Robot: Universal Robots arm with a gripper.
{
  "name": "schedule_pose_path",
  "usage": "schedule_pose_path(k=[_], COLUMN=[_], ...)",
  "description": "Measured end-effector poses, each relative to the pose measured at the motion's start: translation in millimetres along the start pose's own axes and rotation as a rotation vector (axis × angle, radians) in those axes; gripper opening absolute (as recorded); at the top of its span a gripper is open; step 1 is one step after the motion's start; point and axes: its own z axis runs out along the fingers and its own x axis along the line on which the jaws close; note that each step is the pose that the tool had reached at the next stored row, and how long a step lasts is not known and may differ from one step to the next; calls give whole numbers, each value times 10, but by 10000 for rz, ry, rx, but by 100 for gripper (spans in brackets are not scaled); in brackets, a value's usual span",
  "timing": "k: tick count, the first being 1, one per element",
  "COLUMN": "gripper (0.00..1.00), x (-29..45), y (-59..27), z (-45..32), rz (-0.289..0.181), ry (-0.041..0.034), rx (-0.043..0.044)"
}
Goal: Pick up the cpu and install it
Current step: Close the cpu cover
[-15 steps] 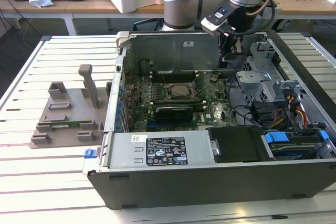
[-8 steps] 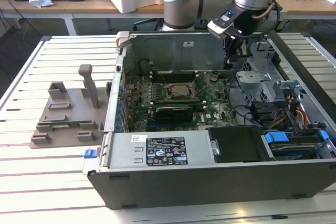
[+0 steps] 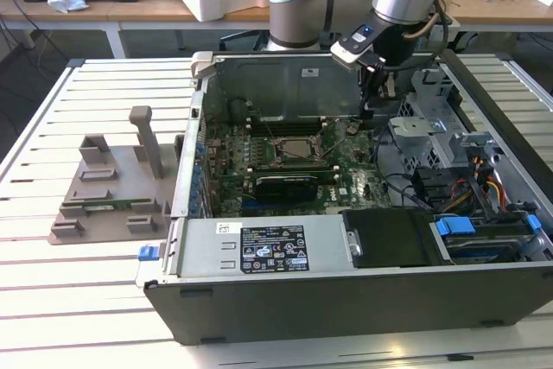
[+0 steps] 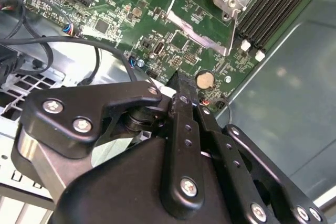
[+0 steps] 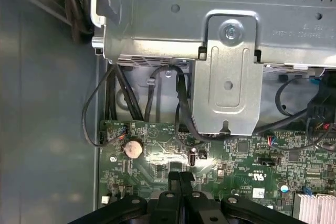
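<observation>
Tool, jaws pressed together, is held low over the motherboard corner; the cpu is seen apparently seated in its socket. Nearby cables are best avoided.

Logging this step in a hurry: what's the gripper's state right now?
Gripper: closed, nothing visibly held, over the motherboard.

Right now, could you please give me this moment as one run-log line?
stage: inside case | pincer: shut, holding nothing | position: close to motherboard, beside coin battery | cpu socket: apart from pincer
</observation>
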Motion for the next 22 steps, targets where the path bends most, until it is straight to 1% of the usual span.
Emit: schedule_pose_path(k=[5,12,16,21,22], gripper=[11,11,11,11,11], x=[2,3,3,1,0], y=[-49,-101,-133,-128,-126], z=[30,94,113,236,287], rz=[-1,0,-1,-1,-1], ry=[-2,-2,1,0,1], rx=[0,1,0,0,0])
